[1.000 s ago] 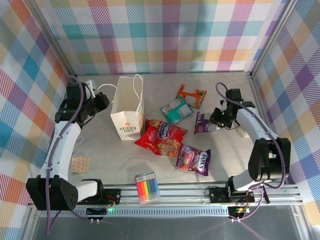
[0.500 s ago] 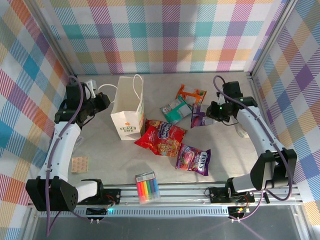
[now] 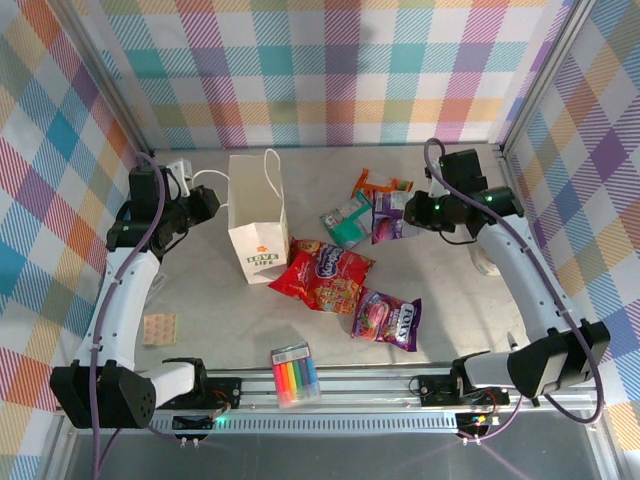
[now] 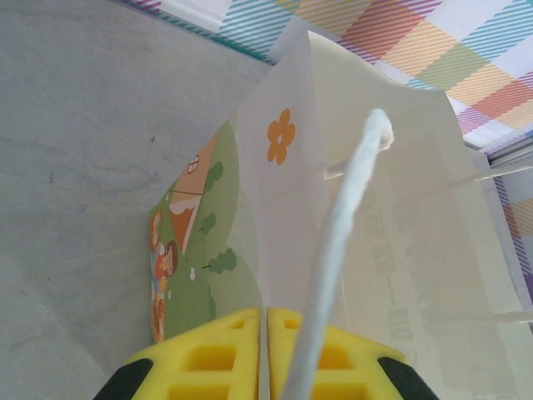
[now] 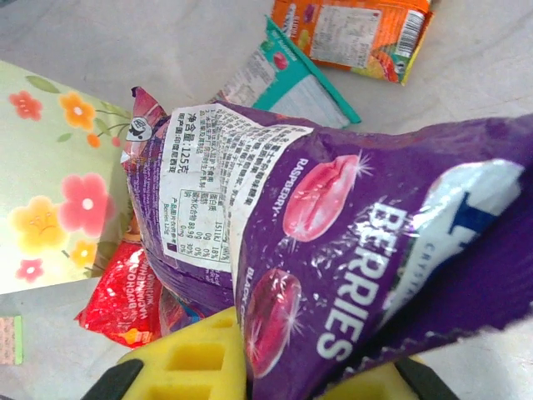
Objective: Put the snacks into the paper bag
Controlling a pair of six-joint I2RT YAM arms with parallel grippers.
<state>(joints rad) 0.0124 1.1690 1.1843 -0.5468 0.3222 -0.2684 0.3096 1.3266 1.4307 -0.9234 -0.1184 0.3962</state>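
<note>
Grey desk (image 3: 200, 290), scuffed, boxed in by pastel plaid walls (image 3: 330, 70) with metal frame posts at the corners. Count: one paper bag (image 3: 256, 222), five snack packets, one clear marker pack (image 3: 294, 377) at the near edge, and one small tan pad (image 3: 159, 327) on the left. The packets are one big red packet (image 3: 322, 277) mid-desk, one purple packet on the desk (image 3: 388, 320) just right of and nearer than the red one, one purple packet in my grip (image 3: 388, 216), one teal-and-white packet (image 3: 345, 220) and one orange packet (image 3: 381, 185) at the back. The bag stands upright at the left rear with its mouth open upward; the red packet's corner is just beside its base, and no packet is in it that I can see. My left fingers (image 4: 212, 357) are pressed almost together with only a thin slit between them, clear of the bag's edge, and the white twisted handle (image 4: 341, 250) runs across one finger. My right fingers (image 5: 187, 367) are clamped on the lower end of the purple berries packet, which sits between the yellow pads. That packet hangs just right of the teal-and-white one, well apart from the bag.
</note>
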